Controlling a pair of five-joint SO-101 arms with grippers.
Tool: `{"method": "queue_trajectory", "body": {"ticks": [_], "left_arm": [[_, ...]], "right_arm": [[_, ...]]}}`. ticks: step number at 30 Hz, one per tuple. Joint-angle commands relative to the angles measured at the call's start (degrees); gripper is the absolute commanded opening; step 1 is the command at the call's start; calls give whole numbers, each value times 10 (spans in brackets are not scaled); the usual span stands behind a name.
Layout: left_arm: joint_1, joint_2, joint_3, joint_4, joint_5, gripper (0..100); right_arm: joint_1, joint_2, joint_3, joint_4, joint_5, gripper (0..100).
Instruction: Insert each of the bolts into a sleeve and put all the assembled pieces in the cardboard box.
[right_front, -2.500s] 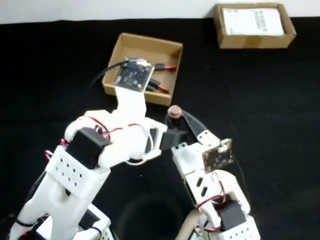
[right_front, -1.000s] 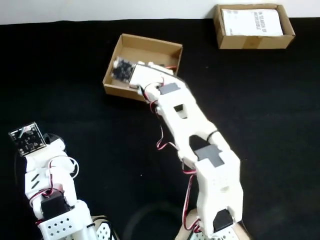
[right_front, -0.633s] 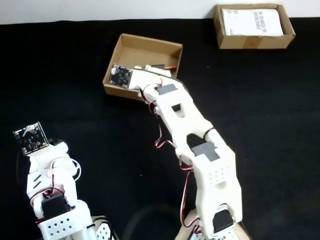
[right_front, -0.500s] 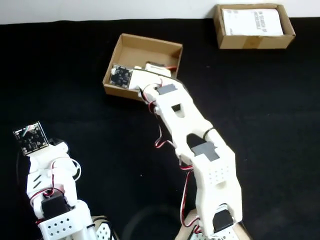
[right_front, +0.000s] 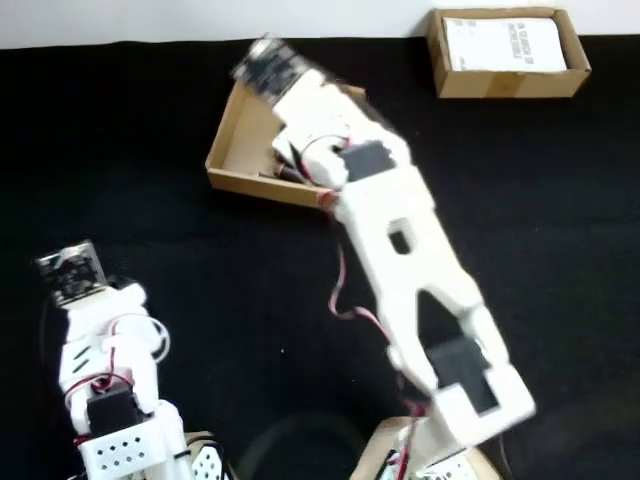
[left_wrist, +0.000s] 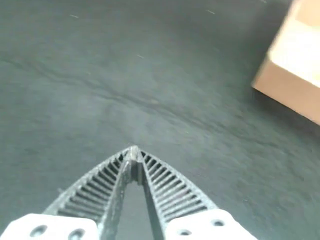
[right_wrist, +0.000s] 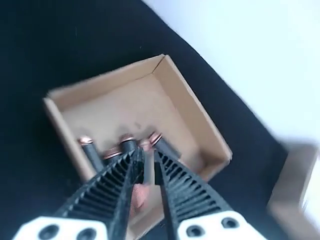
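Right arm (right_front: 400, 230) has swung up and back since half a second ago: its wrist was down inside the cardboard box (right_front: 240, 150), now it sits raised over the far rim. Left arm (right_front: 100, 350) has barely shifted, parked at the near left corner of the table (right_front: 150, 120).

High view: right arm stretches across the near right part of the box and hides most of what lies inside. Left arm folded back, well apart from the box. A second box (right_front: 500, 82) with a white sheet in it sits at the far right, untouched.

Left wrist view: left gripper (left_wrist: 132, 152) has its tips pressed together, nothing between them, above bare black table. A corner of the cardboard box (left_wrist: 295, 75) lies off to one side, well apart from the tips.

Right wrist view: right gripper (right_wrist: 145, 159) hangs above the box (right_wrist: 130, 107), jaws a narrow gap apart, gripping nothing as far as I can see. Below it the assembled pieces (right_wrist: 127, 144) lie bunched by one wall: dark sleeves (right_wrist: 95, 155) with coppery bolt heads (right_wrist: 155, 137), at least three, maybe a fourth through the gap.

Progress, my read: several pieces assembled and boxed, a drop-off looks just finished. Whether any bolt is left to do, can't tell
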Motion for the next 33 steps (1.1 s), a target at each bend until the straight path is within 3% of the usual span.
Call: {"method": "queue_trajectory", "body": {"ticks": [1,8,11,15,17,20,24,28,30,33], "left_arm": [[60,1,10,47,-1,9],[78,1,10,68,-4,9],[78,1,10,69,-4,9],[80,1,10,97,-4,9],[81,1,10,130,-4,9],[92,0,10,168,-4,9],[117,-3,10,221,-4,9],[121,-4,10,250,-4,9],[121,-4,10,262,-4,9],[118,-4,10,287,-3,9]], "right_arm": [[-21,-152,-15,147,-79,15],[-101,-324,132,451,-208,15],[-110,-425,228,461,-275,15],[-112,-581,349,456,-287,15],[-85,-655,422,433,-287,15],[15,-759,563,329,-270,15],[153,-864,796,61,-168,15],[246,-936,1017,-189,-84,15],[272,-968,1087,-197,-61,15],[297,-1014,1126,-106,-48,15]]}}
